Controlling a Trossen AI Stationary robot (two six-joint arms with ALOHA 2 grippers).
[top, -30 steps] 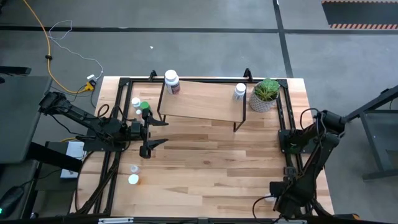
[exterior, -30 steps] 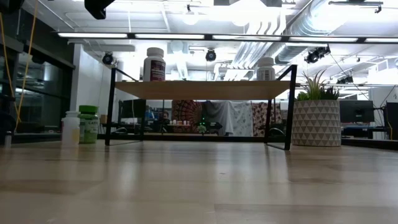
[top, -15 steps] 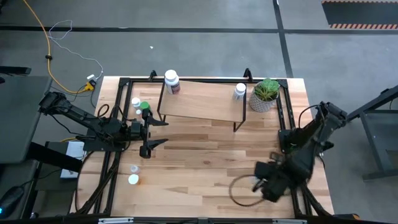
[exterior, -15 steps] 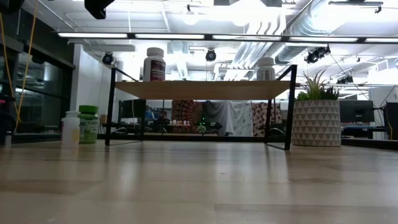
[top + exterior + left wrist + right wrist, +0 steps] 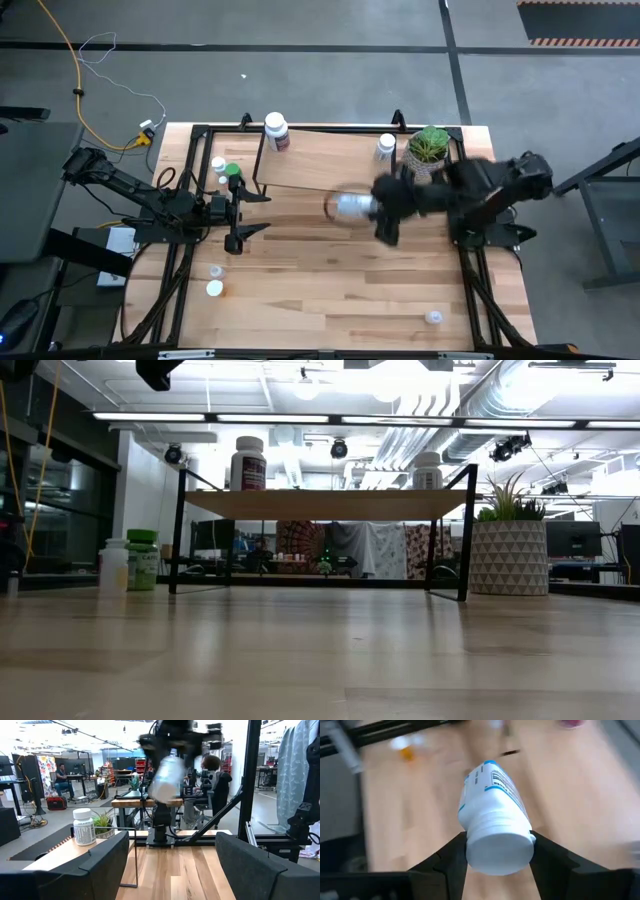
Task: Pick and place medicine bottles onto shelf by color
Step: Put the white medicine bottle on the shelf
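Standing at the table's [image 5: 330,270] far edge, the shelf [image 5: 320,163] carries a red-labelled bottle [image 5: 276,131] and a small white bottle [image 5: 386,147]. The right gripper [image 5: 496,854] clamps a large white bottle [image 5: 355,206] by its cap, near the shelf's front. The left gripper [image 5: 250,212] waits, fingers spread wide, beside a green-capped bottle [image 5: 233,171].

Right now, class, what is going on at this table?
The right gripper has its jaws shut on a white medicine bottle and carries it above the table near the front edge of the shelf. Two bottles stand on the shelf: a red-labelled bottle at one far corner and a small white bottle at the other, beside the potted plant. The left gripper waits with jaws open at the table's left side, near the green-capped bottle.
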